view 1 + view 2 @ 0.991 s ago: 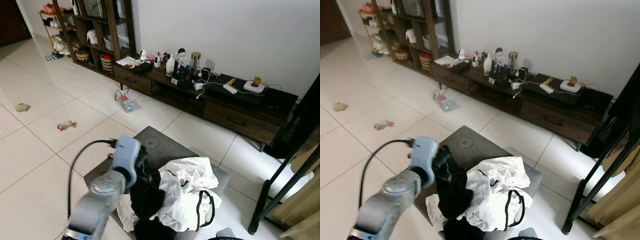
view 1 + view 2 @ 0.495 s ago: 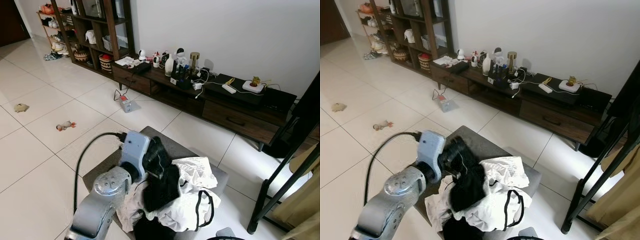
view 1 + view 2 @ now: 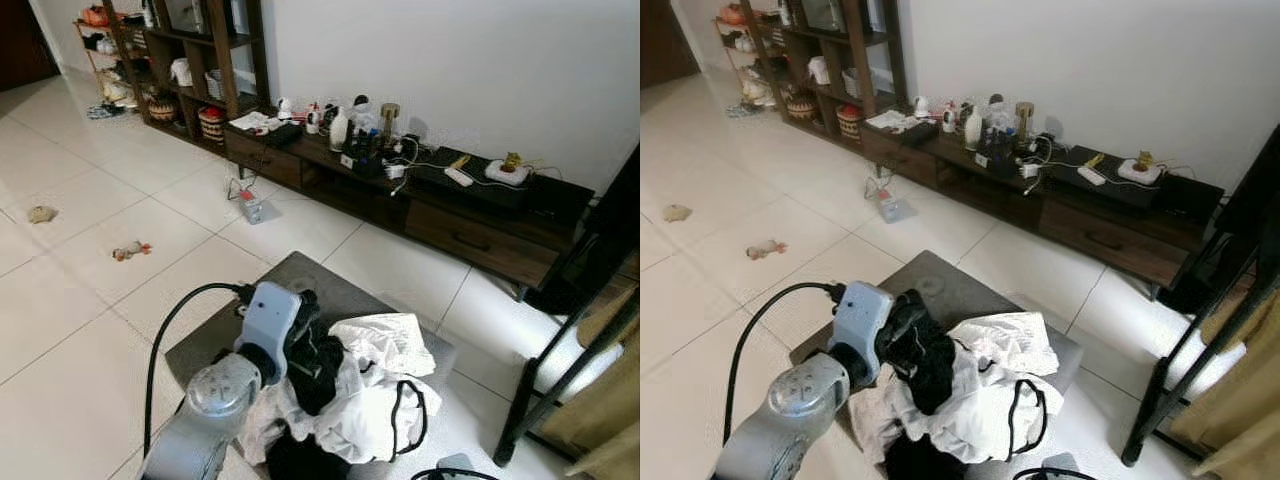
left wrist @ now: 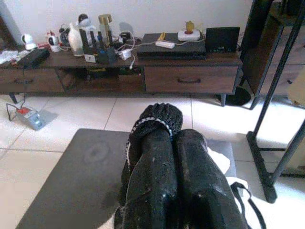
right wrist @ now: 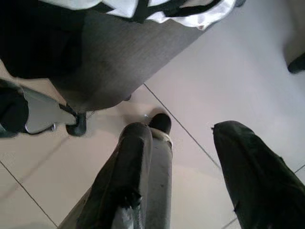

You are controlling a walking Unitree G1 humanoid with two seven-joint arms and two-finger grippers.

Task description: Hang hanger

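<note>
My left gripper [image 4: 174, 138] is shut on a black garment [image 3: 316, 358] with a striped trim. It holds the garment just over a pile of white and black clothes [image 3: 385, 395] lying on a grey ottoman [image 3: 300, 282]. Bunched black cloth hides the fingers in the eye views. Low beside the ottoman's foot, my right gripper [image 5: 183, 129] is open above the tiled floor with nothing between its fingers. A black clothes rack frame [image 3: 572, 365] stands at the right edge.
A dark wood TV console [image 3: 455, 215] with small items runs along the far wall, and a shelf unit [image 3: 195, 60] stands at its left. A small device on a cable [image 3: 250, 208] and two toys [image 3: 132, 250] lie on the floor at left.
The left arm carried the black garment up and to the right, then came lower over the pile. The garment now hangs bunched closer to the white clothes.
</note>
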